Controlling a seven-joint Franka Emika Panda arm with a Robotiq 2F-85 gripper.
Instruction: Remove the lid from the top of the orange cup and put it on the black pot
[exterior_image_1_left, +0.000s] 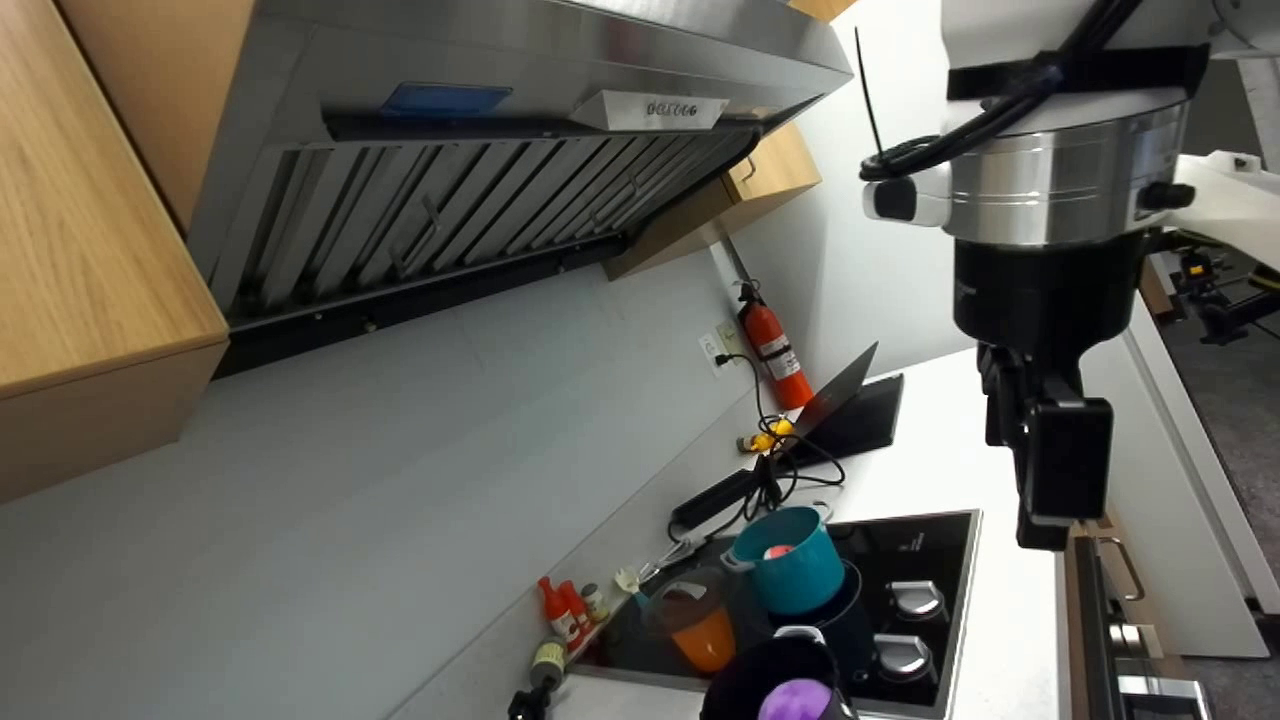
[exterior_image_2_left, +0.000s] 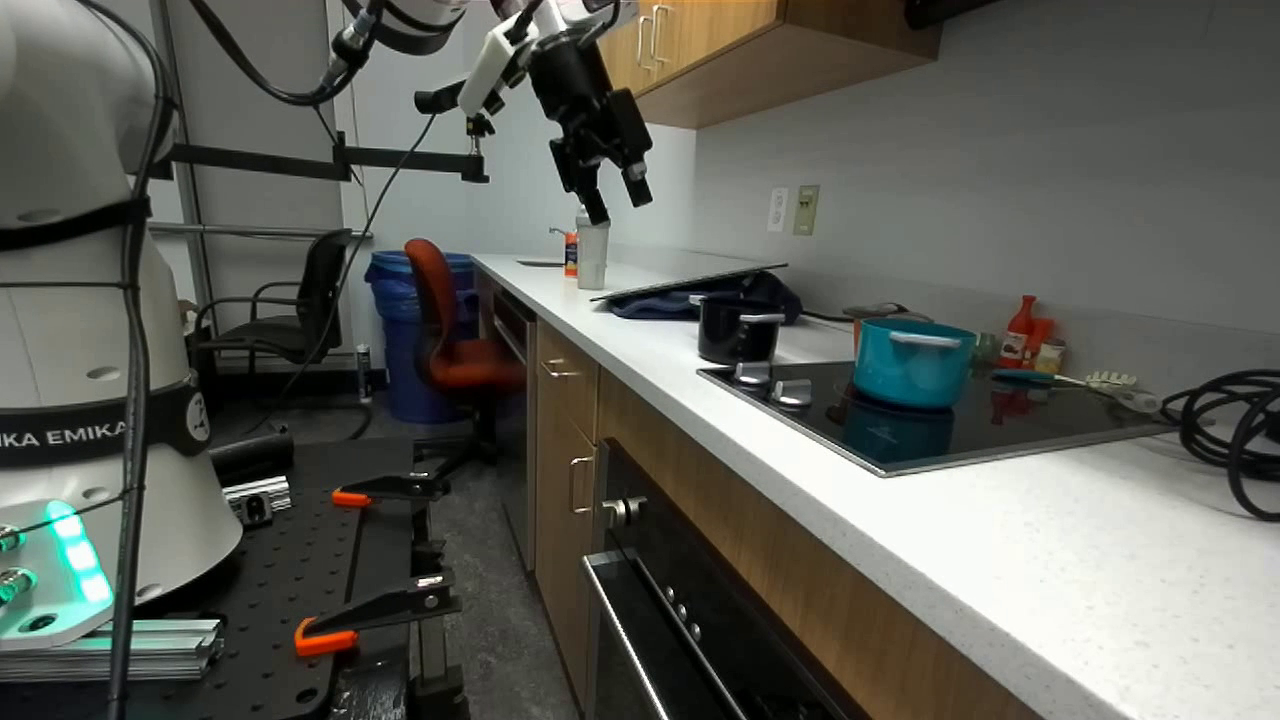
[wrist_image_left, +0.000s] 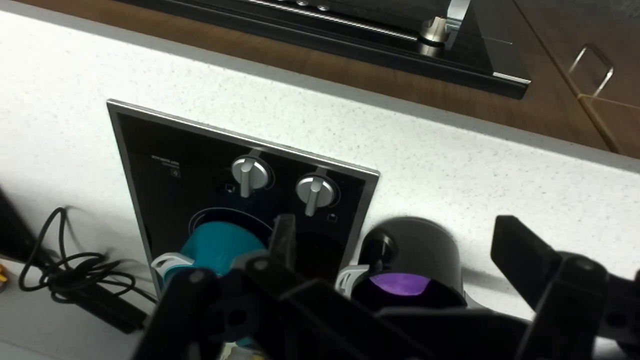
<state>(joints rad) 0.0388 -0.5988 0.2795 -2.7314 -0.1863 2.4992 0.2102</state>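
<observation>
The orange cup (exterior_image_1_left: 705, 643) stands at the back of the stove beside the teal pot, with the greyish lid (exterior_image_1_left: 684, 598) seen over its top. Only a sliver of the orange cup (exterior_image_2_left: 857, 332) and the edge of the lid (exterior_image_2_left: 885, 309) show behind the teal pot in an exterior view. The black pot (wrist_image_left: 420, 245), purple inside, sits on the counter beside the stove. High above the counter, my gripper (exterior_image_2_left: 619, 207) hangs open and holds nothing. In the wrist view the black pot lies between the spread fingers (wrist_image_left: 520, 250), well below them; cup and lid are hidden there.
The teal pot (exterior_image_2_left: 915, 365) is on the stove (wrist_image_left: 190, 155), close to the cup. Red bottles (exterior_image_1_left: 560, 608) line the back wall. Coiled cables (wrist_image_left: 80, 270) lie beyond the stove's side. A range hood (exterior_image_1_left: 480, 190) overhangs the back.
</observation>
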